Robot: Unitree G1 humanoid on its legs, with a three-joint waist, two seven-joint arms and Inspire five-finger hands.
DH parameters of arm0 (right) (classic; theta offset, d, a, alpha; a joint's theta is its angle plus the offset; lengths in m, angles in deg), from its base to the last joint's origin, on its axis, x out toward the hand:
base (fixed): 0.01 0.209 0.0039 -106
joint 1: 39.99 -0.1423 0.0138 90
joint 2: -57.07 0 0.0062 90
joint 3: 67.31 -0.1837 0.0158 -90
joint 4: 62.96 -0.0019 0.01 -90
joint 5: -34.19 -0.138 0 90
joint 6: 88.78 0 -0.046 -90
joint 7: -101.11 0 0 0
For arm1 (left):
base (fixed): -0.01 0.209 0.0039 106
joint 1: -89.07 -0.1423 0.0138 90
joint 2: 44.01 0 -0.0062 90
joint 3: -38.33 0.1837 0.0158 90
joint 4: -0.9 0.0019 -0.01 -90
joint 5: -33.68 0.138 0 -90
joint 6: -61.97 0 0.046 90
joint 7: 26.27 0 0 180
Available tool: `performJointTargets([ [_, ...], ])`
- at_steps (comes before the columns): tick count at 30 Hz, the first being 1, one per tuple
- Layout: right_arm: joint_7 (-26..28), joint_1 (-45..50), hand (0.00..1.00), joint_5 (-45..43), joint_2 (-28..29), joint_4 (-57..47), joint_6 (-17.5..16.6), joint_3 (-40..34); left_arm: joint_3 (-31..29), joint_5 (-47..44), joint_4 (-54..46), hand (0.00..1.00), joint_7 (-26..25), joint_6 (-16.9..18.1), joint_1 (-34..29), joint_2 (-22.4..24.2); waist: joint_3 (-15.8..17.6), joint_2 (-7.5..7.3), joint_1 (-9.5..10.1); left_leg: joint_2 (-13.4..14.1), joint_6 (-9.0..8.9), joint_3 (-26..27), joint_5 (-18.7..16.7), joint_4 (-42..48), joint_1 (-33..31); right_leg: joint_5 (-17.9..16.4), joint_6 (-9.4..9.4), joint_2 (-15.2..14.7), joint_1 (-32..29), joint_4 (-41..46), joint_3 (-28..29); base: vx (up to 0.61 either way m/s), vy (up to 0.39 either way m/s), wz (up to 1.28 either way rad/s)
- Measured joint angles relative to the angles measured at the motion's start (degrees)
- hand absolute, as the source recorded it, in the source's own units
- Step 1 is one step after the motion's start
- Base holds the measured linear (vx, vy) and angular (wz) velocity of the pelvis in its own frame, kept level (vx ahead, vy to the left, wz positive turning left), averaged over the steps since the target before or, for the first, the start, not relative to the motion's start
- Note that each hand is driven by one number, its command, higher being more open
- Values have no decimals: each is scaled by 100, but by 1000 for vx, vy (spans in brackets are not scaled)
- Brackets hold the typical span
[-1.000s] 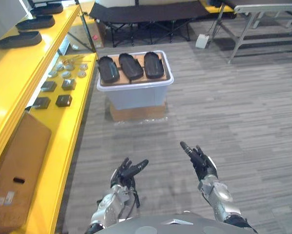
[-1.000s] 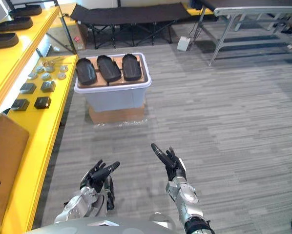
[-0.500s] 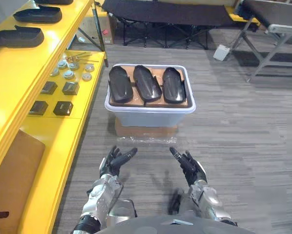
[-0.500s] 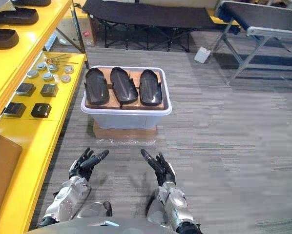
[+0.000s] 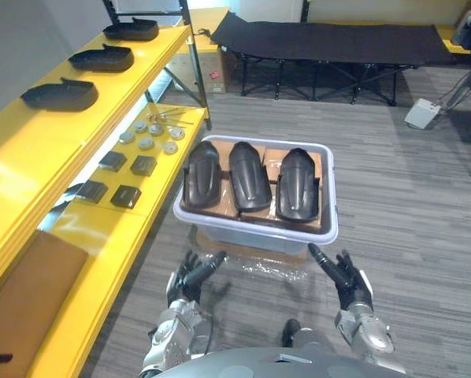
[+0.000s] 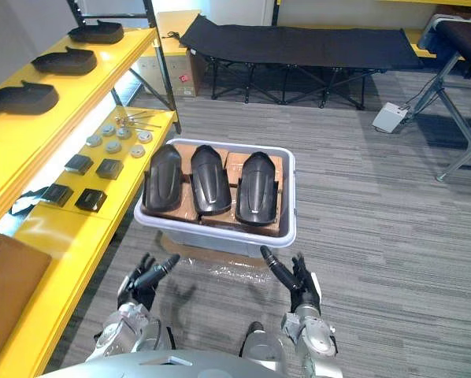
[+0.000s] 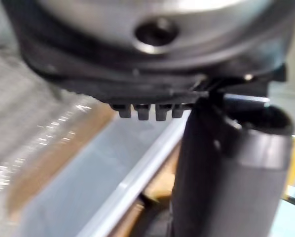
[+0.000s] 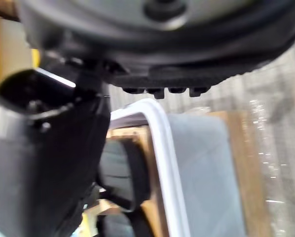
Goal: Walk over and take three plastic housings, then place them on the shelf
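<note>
Left eye view: we are counting three plastic housings, black and lying side by side on cardboard inside a pale grey bin. The bin is sitting on a cardboard box on the floor, just ahead of us. To our left the yellow shelf is carrying three more black housings in a row on its upper level. On its lower level we are counting four black blocks, six round metal discs as far as we can tell, and one brown board. One black cot and one white box are standing further off.

We are holding our left hand and right hand low before the bin's near wall. Their fingers are straight and spread, gripping nothing and touching nothing.

Right eye view: the left hand is reaching toward the bin's left near corner. The right hand is pointing at the near rim, close to it but apart from it.

Left wrist view: the thumb is standing out straight, with the bin's grey wall passing beyond it.

Right wrist view: past the straight thumb we are seeing the bin's white rim and two housings inside.
</note>
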Motion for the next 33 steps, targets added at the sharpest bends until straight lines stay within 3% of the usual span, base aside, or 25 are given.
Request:
performJointTargets([
  [1, 54, 118, 100, 36, -48, -289, -13, -14, -11, 22, -492, 100, -339, 297, 77, 13, 2, -32, -57, -54, -47, 107, 276, -490, -22, 22, 36, -46, 32, -1, -11, 371, 145, -28],
  [2, 150, 328, 100, 37, -120, -544, -12, -19, -37, 308, -1164, 100, -903, 595, 131, 18, -22, 3, -52, -83, -2, 229, 823, -1103, 107, 16, 98, -57, 52, 21, -14, 372, 191, -33],
  [3, 191, 432, 100, 30, -135, -633, -6, -29, -72, 491, -1417, 100, -1162, 678, 133, 24, -47, 38, -60, -106, 21, 247, 1185, -1276, 139, -19, 162, -54, 55, 42, -16, 307, 221, -34],
  [4, 233, 519, 100, 30, -138, -677, -1, -43, -125, 648, -1655, 100, -1372, 735, 145, 5, -71, 47, -64, -144, -240, 229, 1291, -1342, 188, -76, 247, -98, 67, 86, -8, 599, 398, 24],
  [5, 818, 1716, 100, -134, 370, -1261, 318, 559, -658, 1321, -2579, 100, -3043, 625, -35, -159, -209, -573, -216, -831, -29, 285, 1174, -1844, 745, 33, 544, -676, 444, 89, -576, 580, 352, 33],
  [9, 883, 1603, 100, -140, 395, -1267, 394, 632, -685, 1312, -2575, 100, -3341, 492, -484, -98, -227, -589, -177, -845, -30, 307, 1139, -1867, 787, 40, 546, -670, 505, 92, -682, 164, 72, 14],
  [15, 879, 2218, 100, -247, 385, -2540, 249, 671, -426, 1311, -2854, 100, -3303, 664, -1144, -1, -276, -600, -204, -846, -127, 492, 1086, -2111, 992, 38, 542, -626, 552, -42, -655, -26, -2, -13],
  [21, 427, 1920, 100, -496, 70, -3279, 92, 633, 83, 1256, -3353, 100, -2448, 770, -1150, -270, -427, -627, -204, -924, -138, 697, 1114, -2294, 1092, 34, 536, -658, 549, -209, -526, -90, 5, -17],
  [26, -180, 1666, 100, -738, -171, -3092, 296, 394, 342, 1001, -3396, 100, -1863, 749, -1162, -296, -483, -577, -207, -949, -131, 769, 1229, -2430, 1076, 29, 529, -612, 493, -311, -526, -68, -21, -5],
  [29, -518, 1383, 100, -643, -388, -2557, 331, 270, 395, 1000, -3396, 100, -1595, 750, -1109, -447, -444, -626, -206, -784, -148, 726, 1127, -1972, 718, 27, 525, -559, 367, -306, -538, -68, -21, 5],
  [30, -680, 1068, 100, -633, -463, -2277, 380, 197, 430, 1000, -3396, 100, -1458, 751, -1031, -566, -382, -547, -204, -607, -156, 655, 990, -1518, 410, 56, 500, -483, 268, -290, -557, -103, 0, 10],
  [32, -923, 538, 100, -628, -544, -1907, 389, 65, 466, 1019, -3394, 100, -1324, 758, -829, -685, -157, -553, -186, -424, -129, 537, 866, -1078, 28, 114, 461, -381, 105, -265, -575, -175, 36, 10],
  [33, -1284, -546, 100, -630, -549, -1259, 361, -213, 436, 1065, -3392, 100, -1293, 796, -313, -847, 250, -584, -165, -329, -51, 398, 900, -878, -450, 208, 402, -322, -271, -160, -611, -291, 74, 16],
])
